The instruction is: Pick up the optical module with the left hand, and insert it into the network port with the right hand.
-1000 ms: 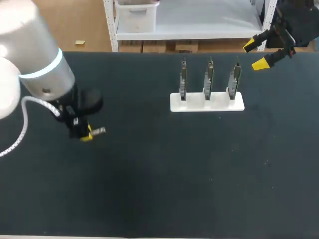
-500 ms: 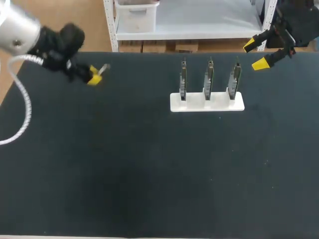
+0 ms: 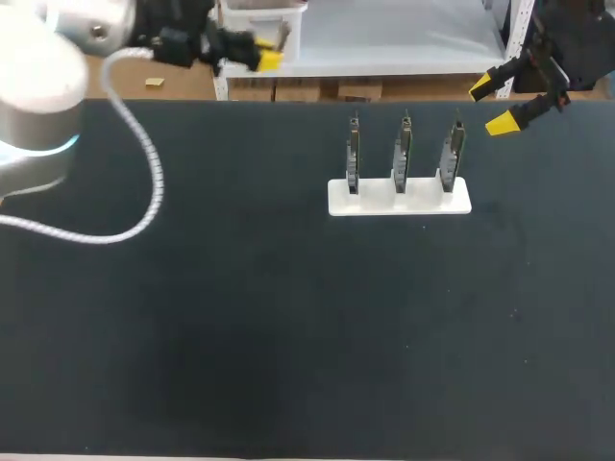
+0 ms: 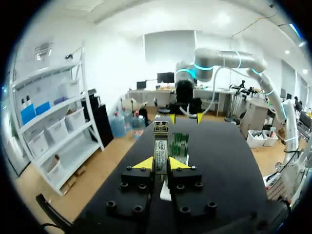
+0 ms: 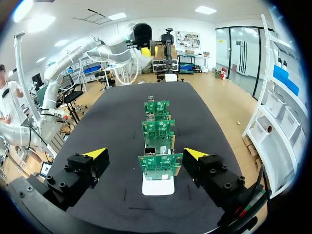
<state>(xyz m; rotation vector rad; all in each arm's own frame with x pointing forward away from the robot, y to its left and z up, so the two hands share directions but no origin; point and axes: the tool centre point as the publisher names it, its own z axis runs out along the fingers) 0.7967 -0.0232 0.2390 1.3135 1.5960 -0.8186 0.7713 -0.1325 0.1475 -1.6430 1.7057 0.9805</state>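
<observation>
Above table rear: L pincer w/ module

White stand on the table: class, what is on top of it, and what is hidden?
Three circuit boards stand upright in a row on the white stand. In the right wrist view the nearest board covers the lower parts of the two behind.

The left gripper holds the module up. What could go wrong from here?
The left gripper pinches only the lower end of the slim metal optical module; it may tilt or slip at handover to the open right gripper.
The three upright green circuit boards stand close; a neighbour might get knocked.
</observation>
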